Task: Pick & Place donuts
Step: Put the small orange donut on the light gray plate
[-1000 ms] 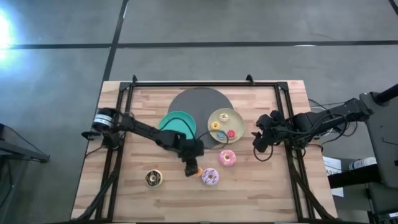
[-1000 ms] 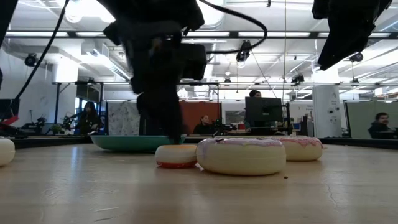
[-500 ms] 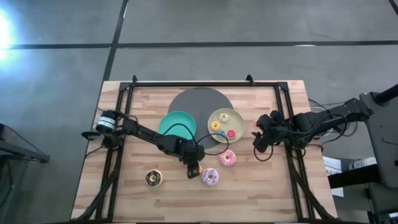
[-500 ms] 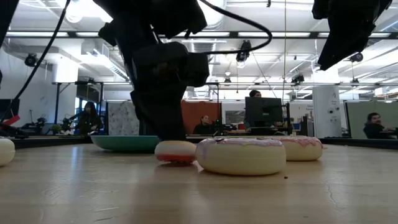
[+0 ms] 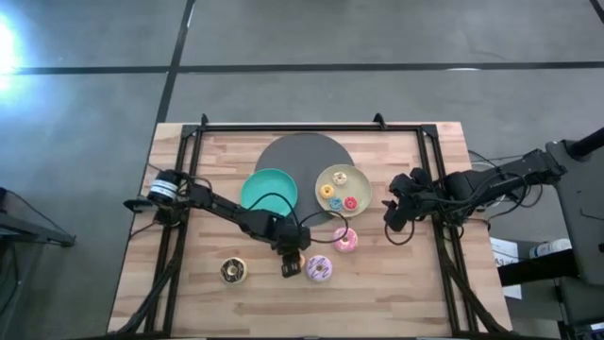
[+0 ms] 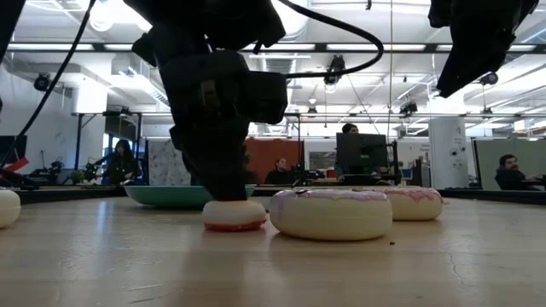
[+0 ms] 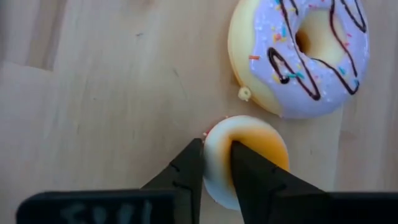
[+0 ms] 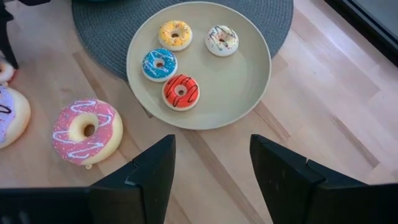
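My left gripper (image 5: 291, 264) points down near the table's front middle, shut on a tiny cream-and-orange donut (image 7: 258, 138), just left of the lilac sprinkled donut (image 5: 319, 269). The pink donut (image 5: 344, 240) lies behind the lilac one. The chocolate donut (image 5: 233, 272) lies to the front left. The beige plate (image 8: 249, 87) holds several tiny donuts: yellow (image 8: 175, 34), white (image 8: 222, 39), blue (image 8: 159, 64) and red (image 8: 181, 91). My right gripper (image 8: 211, 180) hovers open and empty right of that plate. My left gripper pinches one side of the tiny donut's ring (image 7: 217, 152) between its two fingers, coming from above and pointing down. One finger (image 7: 189, 168) is at the outer edge; the other (image 7: 252, 177) covers the donut's middle. In the low view the donut (image 6: 235, 215) sits level, its underside at the table.
A teal plate (image 5: 267, 187) and a dark round mat (image 5: 304, 151) lie at the back middle, the beige plate partly on the mat. The lilac donut (image 7: 298, 56) is close beside the held donut. People sit at desks beyond the table (image 6: 281, 170).
My left gripper has moved a little toward the table's near edge, closing on the tiny donut. The donut is still in about the same spot, beside the lilac donut.
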Robot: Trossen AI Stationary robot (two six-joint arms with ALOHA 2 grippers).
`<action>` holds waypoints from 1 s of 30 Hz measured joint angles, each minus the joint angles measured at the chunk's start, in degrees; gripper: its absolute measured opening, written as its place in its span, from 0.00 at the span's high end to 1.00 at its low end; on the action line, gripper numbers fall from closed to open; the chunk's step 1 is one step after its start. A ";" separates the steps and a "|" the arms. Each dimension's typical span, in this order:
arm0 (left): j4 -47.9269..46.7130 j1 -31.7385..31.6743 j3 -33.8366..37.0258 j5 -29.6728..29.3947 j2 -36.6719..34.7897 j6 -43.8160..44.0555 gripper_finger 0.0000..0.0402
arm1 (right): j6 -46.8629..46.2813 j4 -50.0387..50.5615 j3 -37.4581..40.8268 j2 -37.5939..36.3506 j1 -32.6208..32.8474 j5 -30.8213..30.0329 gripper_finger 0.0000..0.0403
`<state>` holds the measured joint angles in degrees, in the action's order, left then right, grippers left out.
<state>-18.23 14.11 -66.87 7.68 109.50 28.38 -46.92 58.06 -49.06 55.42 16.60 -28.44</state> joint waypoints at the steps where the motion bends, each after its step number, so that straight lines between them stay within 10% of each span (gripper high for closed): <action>1: -0.22 -0.02 0.00 0.18 -0.02 -0.02 0.88 | 0.01 0.02 0.00 0.00 0.00 -0.01 0.51; 16: 2.65 -9.40 -2.86 0.40 -9.35 -5.71 1.00 | -2.73 -7.98 -2.19 -1.35 -0.17 1.06 0.51; 26: 59.59 -21.63 1.66 25.53 -15.97 12.09 1.00 | -2.16 -33.81 -1.90 -4.44 -7.88 17.45 0.51; 30: 70.28 -22.29 2.63 26.36 -14.44 16.28 1.00 | -2.15 -42.03 -1.40 -4.51 -11.52 24.29 0.51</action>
<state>52.05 -8.19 -64.24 34.04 95.06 44.66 -49.07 16.03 -50.46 50.91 5.08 -4.15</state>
